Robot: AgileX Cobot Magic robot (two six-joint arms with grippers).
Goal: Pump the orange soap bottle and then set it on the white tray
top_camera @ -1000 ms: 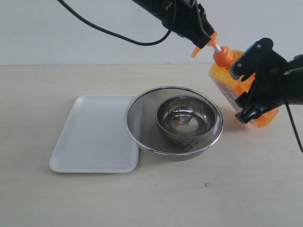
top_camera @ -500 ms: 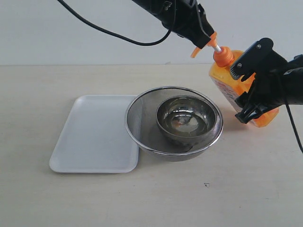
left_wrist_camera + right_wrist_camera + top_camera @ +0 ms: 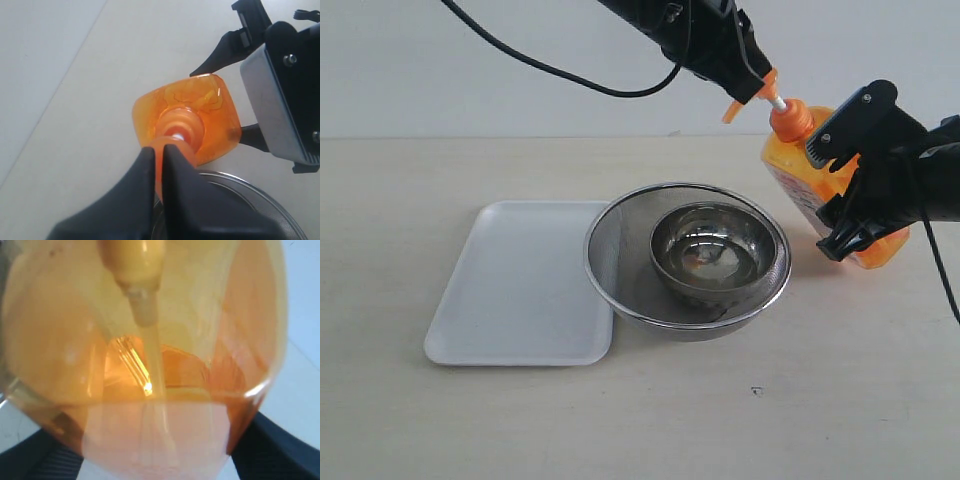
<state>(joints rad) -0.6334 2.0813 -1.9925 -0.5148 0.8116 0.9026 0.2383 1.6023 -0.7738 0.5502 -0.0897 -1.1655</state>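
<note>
tray nearest, flat on the surface, front-left. strainer just right of it, rim overlapping the tray's edge, 1 steel bowl inside with liquid in it. behind that, right side: soap bottle, tilted toward the strainer, well apart from the tray; can't tell if its base touches the surface. right fingers pinching the bottle body, 1 each side. farthest: left fingers nearly together, pressing on the pump head.

Beige tabletop, plain white wall
</note>
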